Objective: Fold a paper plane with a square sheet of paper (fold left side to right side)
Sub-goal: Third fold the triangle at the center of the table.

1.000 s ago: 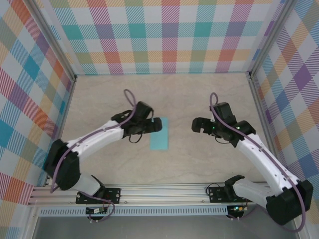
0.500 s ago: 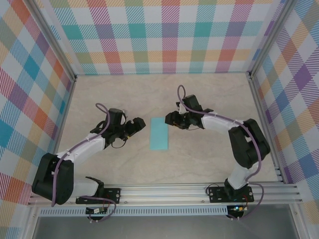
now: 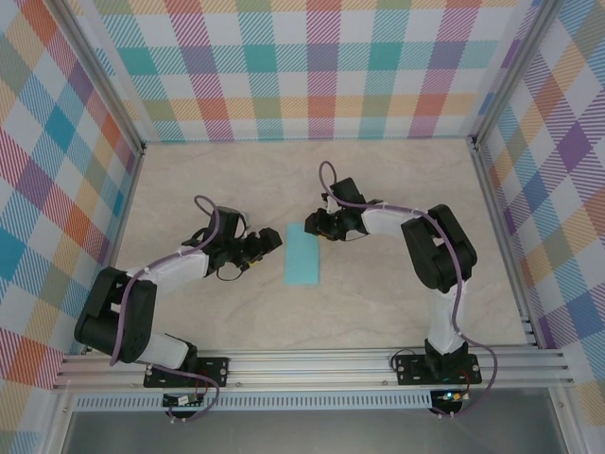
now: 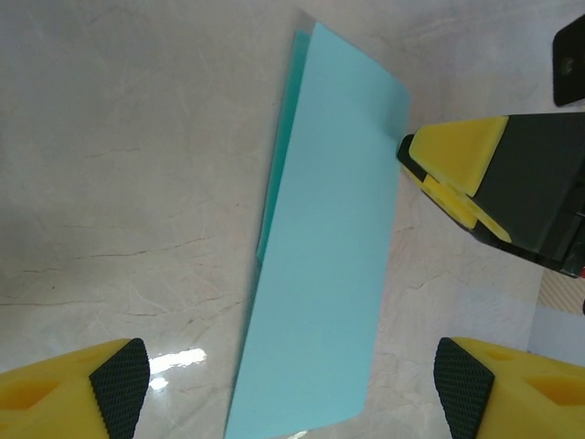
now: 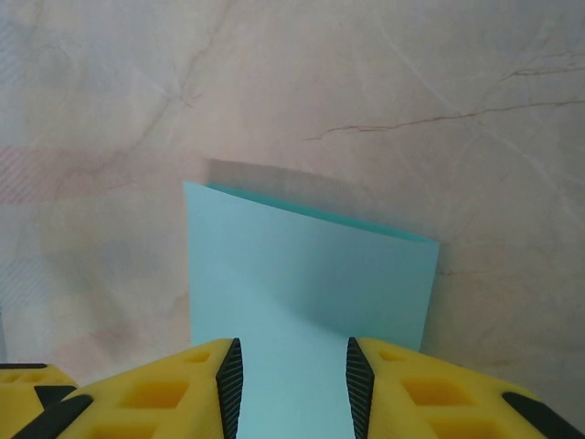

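Paper [image 3: 302, 255] lies flat mid-desk as a narrow strip, long side running near to far. It is already doubled. In the left wrist view a darker sliver of the lower layer shows along one long edge of the paper [image 4: 324, 256], so the layers are slightly out of line. I judge the left-to-right half fold made but loose, not yet a plane.

Left gripper [image 3: 271, 244] sits just left of the strip, apart from it. Its fingers [image 4: 114, 380] are spread wide and hold nothing.

Right gripper [image 3: 314, 227] is at the strip's far right corner. In the left wrist view one right finger [image 4: 452, 155] has its tip against the paper's right edge. In the right wrist view the right gripper [image 5: 288, 380] hangs low over the paper [image 5: 311, 274]. There is a narrow gap between its fingers and the sheet shows through that gap. The fingers are not together and I see no clamp on the sheet, though I cannot tell if the tips press down on it.

Step in hand, my read: the right arm is settling on the far end to pin or crease the fold.

Next move calls for firm downward contact without sliding the strip on the smooth desk [image 3: 378, 303]. The left arm then has to square the layers or run along the crease. Thin flat paper gives no edge to pinch, so lifting a layer will be fiddly.
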Tool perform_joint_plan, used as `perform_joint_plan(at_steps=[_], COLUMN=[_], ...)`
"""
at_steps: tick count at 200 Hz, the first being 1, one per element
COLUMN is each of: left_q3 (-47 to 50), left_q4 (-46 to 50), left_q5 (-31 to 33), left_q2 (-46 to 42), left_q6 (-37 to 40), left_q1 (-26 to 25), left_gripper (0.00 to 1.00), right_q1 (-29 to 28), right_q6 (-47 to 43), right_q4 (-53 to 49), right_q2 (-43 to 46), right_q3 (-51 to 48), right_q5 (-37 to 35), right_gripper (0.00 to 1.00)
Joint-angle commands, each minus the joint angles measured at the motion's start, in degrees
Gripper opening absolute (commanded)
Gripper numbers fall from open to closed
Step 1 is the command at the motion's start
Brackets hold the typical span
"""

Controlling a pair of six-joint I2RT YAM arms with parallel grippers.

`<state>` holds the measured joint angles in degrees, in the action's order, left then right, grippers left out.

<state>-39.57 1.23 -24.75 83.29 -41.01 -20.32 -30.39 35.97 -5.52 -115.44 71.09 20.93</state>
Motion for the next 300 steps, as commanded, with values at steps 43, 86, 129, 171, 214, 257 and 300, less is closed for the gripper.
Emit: perform_joint_plan(at_steps=[43, 86, 129, 171, 214, 257, 300], left_q3=[-3.76, -6.28, -8.75, -10.12, -10.17, -10.05, -9.53], left_q4=[-2.94, -2.93, -2.96, -4.01, -3.8, -2.19, -2.0], left_q5=[-5.54, -6.25, -6.97, -8.43, -8.66, -7.64, -7.41], left_q2=[7.3, 10.93, 15.24, 18.36, 18.8, 18.01, 17.88], left_q6=[1.02, 1.01, 0.84, 0.44, 0.48, 1.22, 0.95], left_q1=[-0.48, -2.29, -4.26, -5.6, -5.88, -5.88, -6.05], left_gripper=[0.79, 0.74, 0.68, 0.62, 0.5, 0.35, 0.14], right_q1=[-0.25, -0.19, -0.19, -0.21, -0.2, -0.19, -0.2], right_q6=[-5.31, -6.09, -5.58, -5.66, -5.84, -6.08, -8.9], right_q4=[-6.68, -6.29, -5.11, -5.04, -4.95, -5.02, -1.68], right_q2=[-2.07, -2.55, -2.99, -3.12, -3.21, -3.04, 3.62], right_q3=[1.48, 0.89, 0.75, 0.63, 0.8, 0.98, -1.03], right_q5=[-3.43, -2.85, -1.5, -1.41, -1.5, -1.68, -4.87], right_gripper=[0.37, 0.37, 0.37, 0.37, 0.37, 0.38, 0.59])
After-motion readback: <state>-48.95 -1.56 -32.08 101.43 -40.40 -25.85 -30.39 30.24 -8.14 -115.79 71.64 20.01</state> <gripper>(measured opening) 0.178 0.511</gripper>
